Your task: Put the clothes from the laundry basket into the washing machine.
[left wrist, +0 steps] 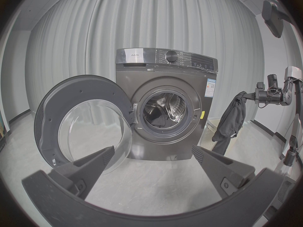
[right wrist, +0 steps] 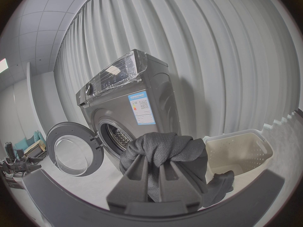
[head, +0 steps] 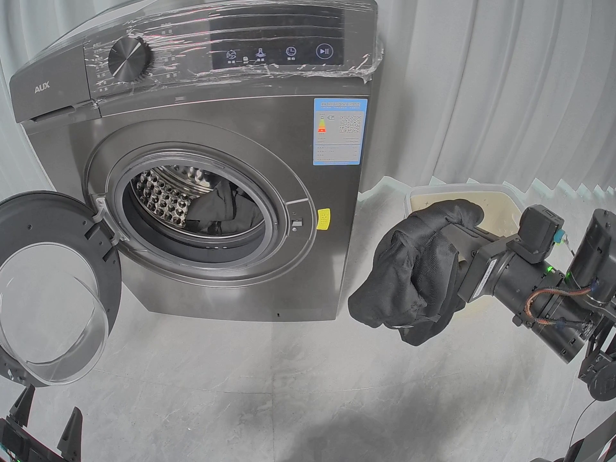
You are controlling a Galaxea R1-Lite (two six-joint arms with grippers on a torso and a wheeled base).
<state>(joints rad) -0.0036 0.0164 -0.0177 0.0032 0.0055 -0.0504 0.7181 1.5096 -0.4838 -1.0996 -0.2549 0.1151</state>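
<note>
Head view: a dark, coarse-woven garment (head: 417, 271) is held bunched and hanging to the right of the steel-grey washing machine (head: 212, 117), before the cream perforated laundry basket (head: 497, 201). The right gripper (right wrist: 153, 169) is clamped on it. Another dark cloth (head: 221, 210) is seen inside the round perforated drum. The left gripper (left wrist: 152, 150) is spread apart, low before the machine's open round door (head: 51, 290).

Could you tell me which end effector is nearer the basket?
Right. The right end effector grips a garment by the basket; the left end effector is far off, near the door.
</note>
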